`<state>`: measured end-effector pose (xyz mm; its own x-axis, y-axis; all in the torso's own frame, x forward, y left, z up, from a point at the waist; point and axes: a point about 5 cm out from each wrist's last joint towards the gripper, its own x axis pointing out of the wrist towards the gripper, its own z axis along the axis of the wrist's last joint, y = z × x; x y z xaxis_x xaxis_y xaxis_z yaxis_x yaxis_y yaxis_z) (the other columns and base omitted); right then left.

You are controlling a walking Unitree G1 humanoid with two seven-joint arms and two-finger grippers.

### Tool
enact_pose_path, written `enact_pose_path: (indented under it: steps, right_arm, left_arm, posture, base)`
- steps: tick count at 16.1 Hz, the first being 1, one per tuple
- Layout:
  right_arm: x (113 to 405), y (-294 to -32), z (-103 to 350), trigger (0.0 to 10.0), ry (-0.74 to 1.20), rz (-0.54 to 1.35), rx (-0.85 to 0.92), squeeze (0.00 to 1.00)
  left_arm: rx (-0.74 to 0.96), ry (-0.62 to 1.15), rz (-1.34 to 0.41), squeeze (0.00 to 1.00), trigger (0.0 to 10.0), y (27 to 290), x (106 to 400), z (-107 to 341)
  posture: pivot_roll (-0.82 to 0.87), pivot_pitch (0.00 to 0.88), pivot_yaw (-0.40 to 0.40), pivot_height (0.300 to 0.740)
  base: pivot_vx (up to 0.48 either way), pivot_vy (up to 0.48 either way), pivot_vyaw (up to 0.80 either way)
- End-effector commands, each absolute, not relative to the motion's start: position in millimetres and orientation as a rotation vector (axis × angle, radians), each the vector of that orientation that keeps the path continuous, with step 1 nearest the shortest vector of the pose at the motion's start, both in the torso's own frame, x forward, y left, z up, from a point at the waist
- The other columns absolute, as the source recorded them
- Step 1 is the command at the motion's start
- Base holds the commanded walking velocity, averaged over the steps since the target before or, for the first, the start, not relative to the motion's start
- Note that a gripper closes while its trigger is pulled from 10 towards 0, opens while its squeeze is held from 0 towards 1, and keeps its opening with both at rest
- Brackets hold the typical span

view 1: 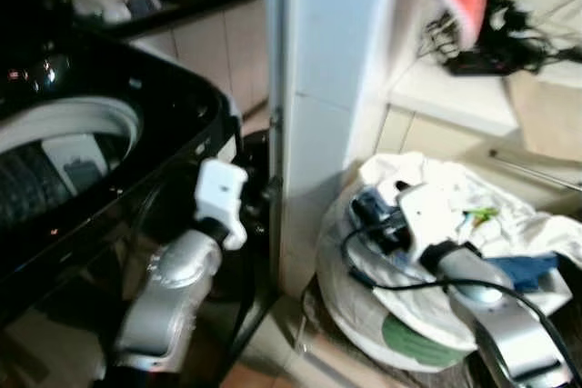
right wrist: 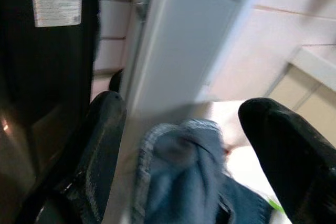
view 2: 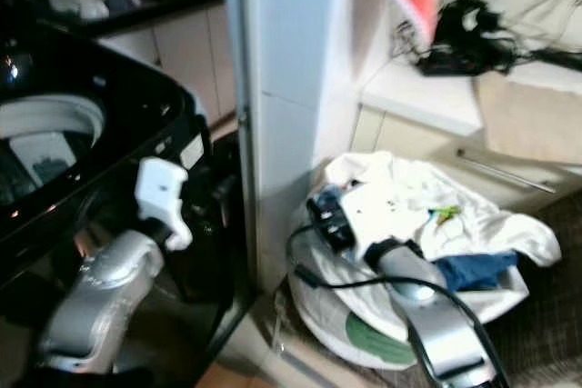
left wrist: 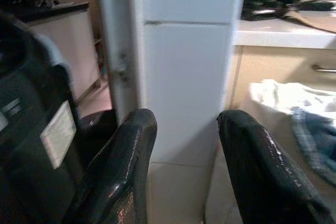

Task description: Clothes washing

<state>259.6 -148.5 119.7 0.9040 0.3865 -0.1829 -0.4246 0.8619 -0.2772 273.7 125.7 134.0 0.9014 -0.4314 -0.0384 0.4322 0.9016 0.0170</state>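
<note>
Right wrist view shows the right hand [right wrist: 178, 145] spread wide, holding nothing, a crumpled blue denim garment [right wrist: 178, 177] just beyond its fingers. The garment lies in a heap of white laundry [view 1: 436, 197] piled in a white basket [view 1: 364, 315] on the floor, right of a white pillar [view 1: 318, 88]; it has no clear long axis. The left hand [left wrist: 186, 171] is open and empty, beside the black washing machine [view 1: 91, 134], whose white label [left wrist: 58, 135] is too blurred to read.

We see a white label [right wrist: 56, 9] on the black washing machine's side [right wrist: 47, 77], with lines of print too small and blurred for us to read.
</note>
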Motion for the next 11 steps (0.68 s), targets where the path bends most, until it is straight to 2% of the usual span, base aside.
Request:
enact_pose_path:
  steps: [1,2,3,7,8,10,11]
  right_arm:
    - [262,-157,120,10.0,0.144,0.412,-0.362,0.0]
    - [263,-161,121,10.0,0.152,0.419,-0.388,0.76]
    - [265,-163,122,10.0,0.156,0.434,-0.403,1.0]
    - [272,-172,123,10.0,0.233,0.458,-0.357,1.0]
    - [274,-175,120,10.0,0.286,0.487,-0.285,1.0]
    - [272,-181,115,10.0,0.361,0.564,-0.395,1.0]
    - [270,-182,113,10.0,0.373,0.609,-0.516,1.0]
  left_arm:
    - [0.011,0.004,-0.493,0.0,10.0,118,272,141]
    - [0.007,-0.003,-0.509,0.0,10.0,117,271,142]
    - [0.006,-0.009,-0.528,0.0,10.0,116,269,143]
    - [0.014,-0.001,-0.595,0.0,10.0,112,267,145]
    - [0.026,0.002,-0.619,0.0,10.0,111,267,145]
    - [0.032,0.013,-0.652,0.0,10.0,110,265,146]
    - [0.028,0.03,-0.67,0.0,10.0,111,264,145]
  posture:
    - [-0.06,0.0,-0.014,0.74]
    - [-0.06,0.0,-0.015,0.74]
    - [-0.06,0.0,-0.015,0.74]
    - [-0.06,0.0,-0.01,0.74]
    - [-0.06,0.0,-0.01,0.74]
    - [-0.05,0.0,-0.015,0.74]
    - [-0.05,0.0,-0.015,0.74]
  base:
    - [0.0,0.0,0.0]
    - [0.0,0.0,0.0]
    - [0.0,0.0,0.0]
    - [0.0,0.0,0.0]
    - [0.0,0.0,0.0]
    - [0.0,0.0,0.0]
    - [0.0,0.0,0.0]
